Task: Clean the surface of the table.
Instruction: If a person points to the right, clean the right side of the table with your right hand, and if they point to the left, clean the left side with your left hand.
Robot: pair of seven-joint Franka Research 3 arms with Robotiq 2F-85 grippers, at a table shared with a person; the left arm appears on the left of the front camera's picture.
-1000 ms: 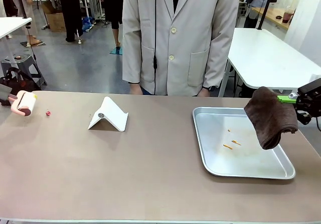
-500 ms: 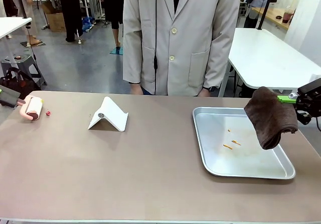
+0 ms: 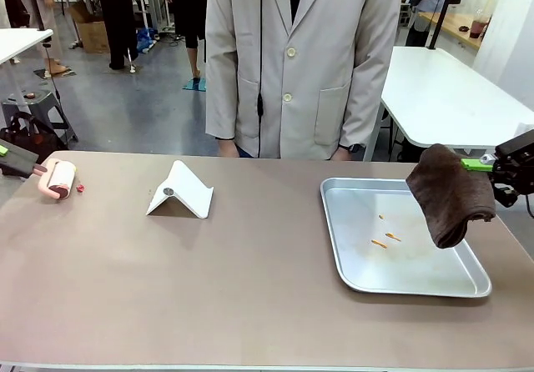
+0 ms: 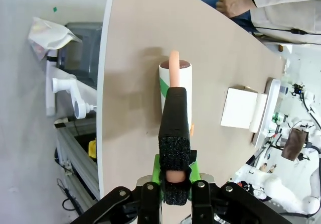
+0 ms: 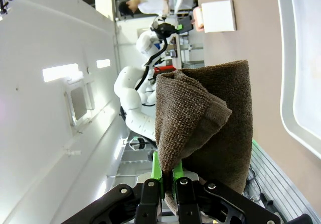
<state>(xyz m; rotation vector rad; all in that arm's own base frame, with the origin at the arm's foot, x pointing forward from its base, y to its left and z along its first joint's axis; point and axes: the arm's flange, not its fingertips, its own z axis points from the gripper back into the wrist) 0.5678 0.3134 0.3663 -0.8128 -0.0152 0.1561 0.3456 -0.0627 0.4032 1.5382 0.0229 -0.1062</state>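
The brownish table spans the front view. At its far left end my left gripper is shut on the pink handle of a lint roller, whose roll rests on the tabletop. In the left wrist view the lint roller lies straight ahead of the left gripper on the table. My right gripper is shut on a brown cloth that hangs over the right side of the tray. The brown cloth droops from the right gripper.
A small red bit lies just right of the roller. A white folded stand sits left of centre. A silver tray holds a few orange crumbs. A person in a beige coat stands at the far edge.
The left gripper has pushed the lint roller a little to the right along the table, close to the red bit. The right arm and the cloth have not moved.
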